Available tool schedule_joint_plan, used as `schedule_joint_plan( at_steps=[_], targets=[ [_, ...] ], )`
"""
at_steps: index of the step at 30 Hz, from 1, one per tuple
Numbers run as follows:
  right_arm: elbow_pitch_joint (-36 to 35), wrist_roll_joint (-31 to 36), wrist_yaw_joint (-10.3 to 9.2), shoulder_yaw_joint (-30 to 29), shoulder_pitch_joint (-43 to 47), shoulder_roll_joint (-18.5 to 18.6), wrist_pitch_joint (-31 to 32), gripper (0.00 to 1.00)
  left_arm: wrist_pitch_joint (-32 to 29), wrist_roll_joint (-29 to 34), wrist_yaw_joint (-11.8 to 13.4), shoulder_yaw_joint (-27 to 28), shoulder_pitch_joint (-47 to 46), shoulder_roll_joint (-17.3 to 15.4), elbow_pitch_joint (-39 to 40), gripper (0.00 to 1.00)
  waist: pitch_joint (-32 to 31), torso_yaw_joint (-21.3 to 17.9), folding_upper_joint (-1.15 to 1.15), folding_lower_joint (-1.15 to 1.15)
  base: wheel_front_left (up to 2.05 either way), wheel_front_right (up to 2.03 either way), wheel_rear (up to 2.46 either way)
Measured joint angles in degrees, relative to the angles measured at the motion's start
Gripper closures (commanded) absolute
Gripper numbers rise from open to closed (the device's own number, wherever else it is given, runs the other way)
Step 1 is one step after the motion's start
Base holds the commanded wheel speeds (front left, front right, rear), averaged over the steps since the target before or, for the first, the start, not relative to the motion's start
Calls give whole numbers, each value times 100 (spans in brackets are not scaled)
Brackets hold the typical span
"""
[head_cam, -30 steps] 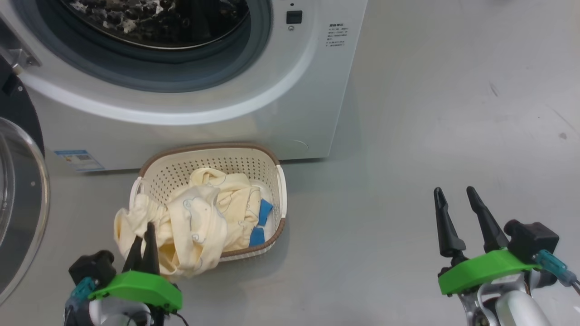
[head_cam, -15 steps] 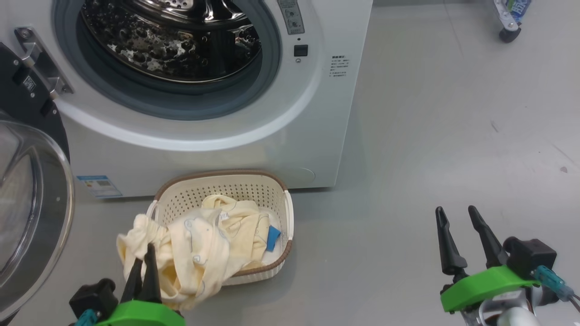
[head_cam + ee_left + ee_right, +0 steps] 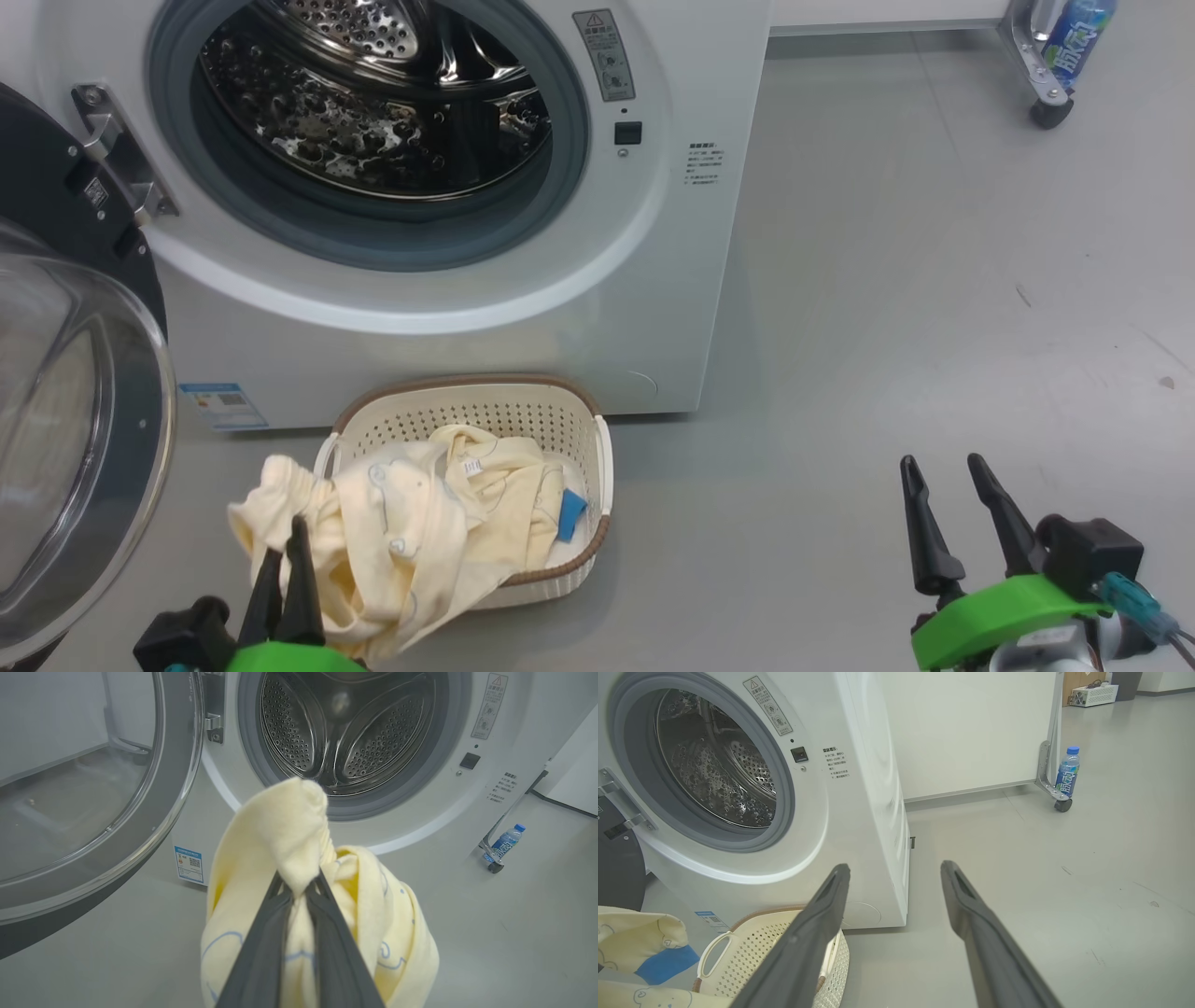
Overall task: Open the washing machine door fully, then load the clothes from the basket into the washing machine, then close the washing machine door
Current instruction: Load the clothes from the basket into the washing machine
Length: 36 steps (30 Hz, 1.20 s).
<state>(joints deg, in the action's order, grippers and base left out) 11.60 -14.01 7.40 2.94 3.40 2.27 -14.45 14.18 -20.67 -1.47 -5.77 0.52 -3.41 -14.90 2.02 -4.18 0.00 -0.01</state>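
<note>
Left pincer [image 3: 285, 546] is clamped on a bunched fold of the clothes [image 3: 420, 541]. In the left wrist view a knob of cloth bulges just above the closed tips. The rest of the heap lies partly in the basket [image 3: 485, 420] and partly draped over its near-left rim. The basket sits on the floor [image 3: 887, 280], close against the washing machine [image 3: 672, 280]. The washing machine door [image 3: 56, 187] is swung open on the left, and the drum [image 3: 373, 112] looks empty. Right pincer [image 3: 941, 467] is spread wide and holds nothing, well right of the basket.

Handling guess: the fabric is soft, light and floppy, so it will sag and trail. A thick gathered fold is the best hold; a thin edge would likely slip. The trailing part may snag the rim and drag the light basket.
</note>
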Motion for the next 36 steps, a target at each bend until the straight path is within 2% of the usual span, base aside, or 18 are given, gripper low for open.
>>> schedule_joint_plan(
  at_steps=[16, 22, 29, 36],
  targets=[
    [44, 7, 0, 83, 2, 0, 0, 0, 0, 263, -108, 88, 12, 41, 48, 100, 70, 40, 0, 0, 0, 0, 0],
    [33, 4, 0, 189, -30, 0, 0, 0, 0, 361, -158, 87, -94, 3, -15, 100, 285, -24, 0, 0, 0, 0, 0],
    [16, -170, 0, 275, -310, 0, 0, 0, -30, 410, -205, 78, -908, -205, -158, 100, 712, -136, 0, 1, 0, 0, 0],
    [9, -419, 0, 439, -693, 1, 0, 0, -309, 524, -203, 82, -1801, -460, -359, 100, 1128, -338, 0, 2, 0, 0, 0]
  ],
)
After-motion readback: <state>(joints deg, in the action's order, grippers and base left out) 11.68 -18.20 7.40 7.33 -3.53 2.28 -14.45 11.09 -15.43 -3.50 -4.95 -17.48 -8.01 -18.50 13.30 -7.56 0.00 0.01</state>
